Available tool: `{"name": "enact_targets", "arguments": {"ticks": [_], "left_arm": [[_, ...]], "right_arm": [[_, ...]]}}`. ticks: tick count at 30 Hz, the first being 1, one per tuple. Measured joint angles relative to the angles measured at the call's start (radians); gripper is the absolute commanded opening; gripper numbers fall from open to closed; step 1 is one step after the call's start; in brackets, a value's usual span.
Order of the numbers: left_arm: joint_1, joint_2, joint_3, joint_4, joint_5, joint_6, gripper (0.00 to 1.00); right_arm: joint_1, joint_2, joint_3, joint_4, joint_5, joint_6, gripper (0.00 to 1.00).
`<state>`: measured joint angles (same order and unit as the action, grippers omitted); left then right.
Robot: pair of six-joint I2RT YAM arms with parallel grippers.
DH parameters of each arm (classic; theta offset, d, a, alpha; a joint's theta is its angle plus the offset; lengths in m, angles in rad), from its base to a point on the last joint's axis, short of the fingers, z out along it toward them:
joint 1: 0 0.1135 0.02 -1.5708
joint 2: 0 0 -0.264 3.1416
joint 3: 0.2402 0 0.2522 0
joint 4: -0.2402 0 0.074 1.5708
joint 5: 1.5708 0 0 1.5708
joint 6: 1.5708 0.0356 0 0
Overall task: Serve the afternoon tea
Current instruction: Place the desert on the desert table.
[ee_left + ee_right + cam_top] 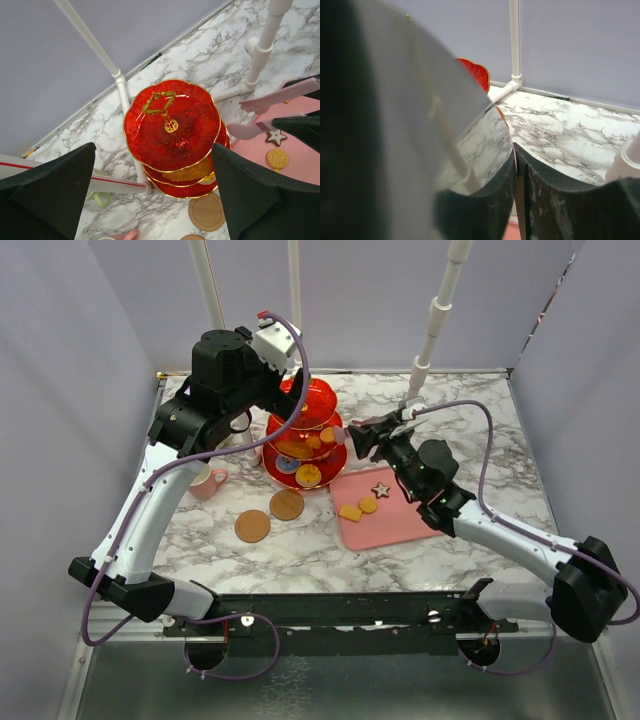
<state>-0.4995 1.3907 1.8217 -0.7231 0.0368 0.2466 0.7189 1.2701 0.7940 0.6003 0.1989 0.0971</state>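
One red stand (170, 125) sits under the left claw (154, 150), spread wide apart. The right claw (358, 435) is part open.

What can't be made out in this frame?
- Green mug: left wrist view shows only a sliver; the left arm mostly hides it from above.
- Lower tiers of the stand: left wrist view, covered by the top tier.
- Scene before the right hand: partly hidden; blurred grey surface fills right wrist view.

left tool (152, 147): raised, jaws wide | right tool (362, 436): extended, gripping tongs (274, 97)
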Motion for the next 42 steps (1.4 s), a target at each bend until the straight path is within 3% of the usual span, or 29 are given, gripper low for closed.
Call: {"name": "enact_targets", "arguments": {"ticks": [8, 17, 42], "left_arm": [[0.0, -0.002, 0.0, 0.0, 0.0, -0.001, 0.99], [0.0, -0.008, 0.0, 0.0, 0.0, -0.002, 0.99], [0.0, -0.009, 0.0, 0.0, 0.0, -0.002, 0.99]], "right_arm": [[0.0, -0.19, -0.183, -0.145, 0.018, 0.082, 0.59], [0.0, -0.206, -0.32, -0.31, 0.062, 0.192, 0.6], [0.001, -0.051, -0.307, -0.251, 0.121, 0.217, 0.63]]}}
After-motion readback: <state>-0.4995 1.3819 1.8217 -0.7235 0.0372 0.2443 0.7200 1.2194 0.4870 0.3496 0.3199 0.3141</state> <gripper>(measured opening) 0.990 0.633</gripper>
